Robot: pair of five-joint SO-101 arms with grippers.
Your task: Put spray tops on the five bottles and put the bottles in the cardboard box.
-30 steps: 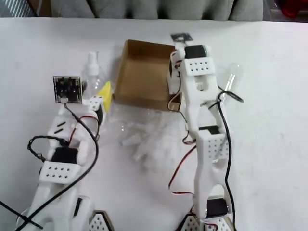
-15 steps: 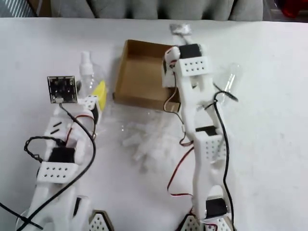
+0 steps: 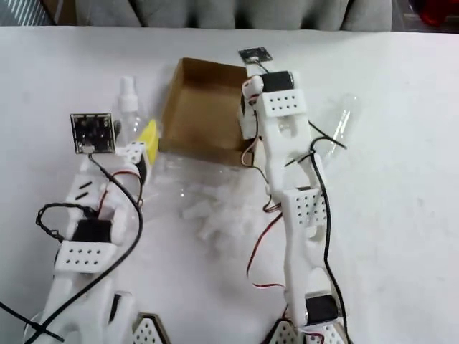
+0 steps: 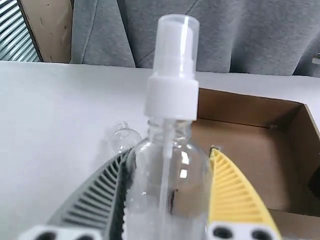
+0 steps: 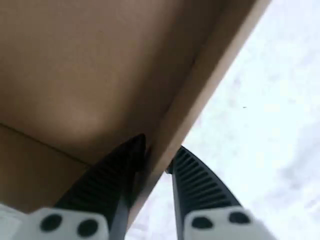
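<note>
Both grippers were closed on something: in the high view the left gripper pinched an upright clear bottle with its spray top on, just beside the left wall of the cardboard box. The right gripper sat at the box's right wall, mostly hidden under its own arm. A heap of clear parts lay on the table in front of the box, too glassy to tell apart, and a loose bottle lay to the right of the arm. Compared with a second earlier, the box had slid and turned to the left, nearer the held bottle, and the right arm had gone with it. In the left wrist view the grey finger and the yellow finger pressed the bottle's sides; its base was cut off. Another bottle lay behind it, half hidden, and the open box stood beside it. In the right wrist view the right gripper's two dark fingers clamped the box's wall, one inside and one outside.
</note>
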